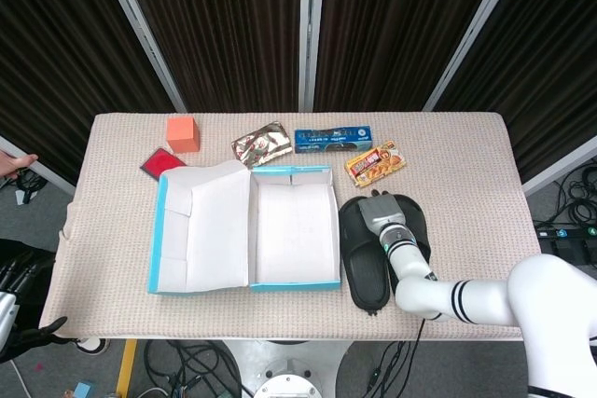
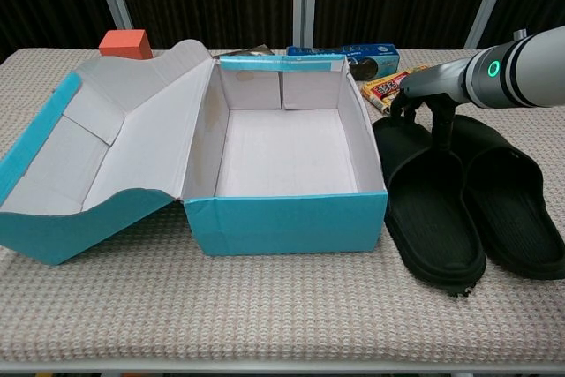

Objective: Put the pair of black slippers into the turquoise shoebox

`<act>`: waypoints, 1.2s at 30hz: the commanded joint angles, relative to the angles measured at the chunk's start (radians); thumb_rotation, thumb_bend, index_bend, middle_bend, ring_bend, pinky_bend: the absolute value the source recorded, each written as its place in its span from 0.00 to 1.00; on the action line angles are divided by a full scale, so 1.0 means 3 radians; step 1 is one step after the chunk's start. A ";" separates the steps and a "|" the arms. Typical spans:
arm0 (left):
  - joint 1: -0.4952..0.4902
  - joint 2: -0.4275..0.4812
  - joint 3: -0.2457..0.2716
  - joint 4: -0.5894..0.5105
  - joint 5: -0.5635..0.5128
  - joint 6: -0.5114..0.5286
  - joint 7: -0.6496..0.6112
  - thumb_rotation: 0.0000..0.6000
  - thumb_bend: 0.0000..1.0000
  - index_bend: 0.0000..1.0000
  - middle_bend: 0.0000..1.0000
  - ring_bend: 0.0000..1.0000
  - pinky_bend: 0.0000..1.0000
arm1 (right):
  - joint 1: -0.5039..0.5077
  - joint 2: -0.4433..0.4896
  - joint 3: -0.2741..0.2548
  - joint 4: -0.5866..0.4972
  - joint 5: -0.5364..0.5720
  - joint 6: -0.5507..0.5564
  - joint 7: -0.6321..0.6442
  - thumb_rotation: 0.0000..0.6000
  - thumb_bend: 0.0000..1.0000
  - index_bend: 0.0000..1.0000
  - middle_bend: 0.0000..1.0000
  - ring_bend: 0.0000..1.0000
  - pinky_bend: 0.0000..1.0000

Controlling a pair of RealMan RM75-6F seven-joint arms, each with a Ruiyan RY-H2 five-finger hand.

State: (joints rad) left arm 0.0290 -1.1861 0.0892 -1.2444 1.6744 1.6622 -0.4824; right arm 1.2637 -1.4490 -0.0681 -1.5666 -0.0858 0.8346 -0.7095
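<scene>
Table [image 1: 466,165] with beige woven cover, dark curtains behind. Turquoise shoebox [image 1: 297,230] lies open at centre, its lid [image 1: 201,230] hinged flat to the left; interior white, nothing in it.

Pair of black slippers [image 2: 468,196] sits on the cloth just right of the box, side by side, soles down — the nearer one touching or almost touching the box wall. Right hand [image 2: 422,99] reaches down at the toe end of the pair, fingers [image 2: 439,121] hooked between the two straps; whether it truly grips them I cannot tell. Left hand [image 1: 19,272] hangs off the table's left edge, low, too dark to read.

Along the far edge — blue biscuit packet [image 1: 333,140], yellow curry box [image 1: 375,163], crumpled foil pouch [image 1: 260,144], orange cube [image 1: 183,133], small red card [image 1: 161,163].
</scene>
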 commanded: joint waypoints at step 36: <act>-0.0043 0.0005 0.0024 -0.0135 0.0048 -0.0073 0.0185 1.00 0.00 0.13 0.19 0.03 0.10 | -0.1052 0.1621 0.0848 -0.1134 -0.1824 0.0056 0.1827 1.00 0.11 0.49 0.43 0.17 0.26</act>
State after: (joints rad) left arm 0.0159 -1.1845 0.0964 -1.2848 1.6887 1.6401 -0.4269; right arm 0.9738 -0.9624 0.1540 -1.9033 -0.5988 0.8517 -0.2023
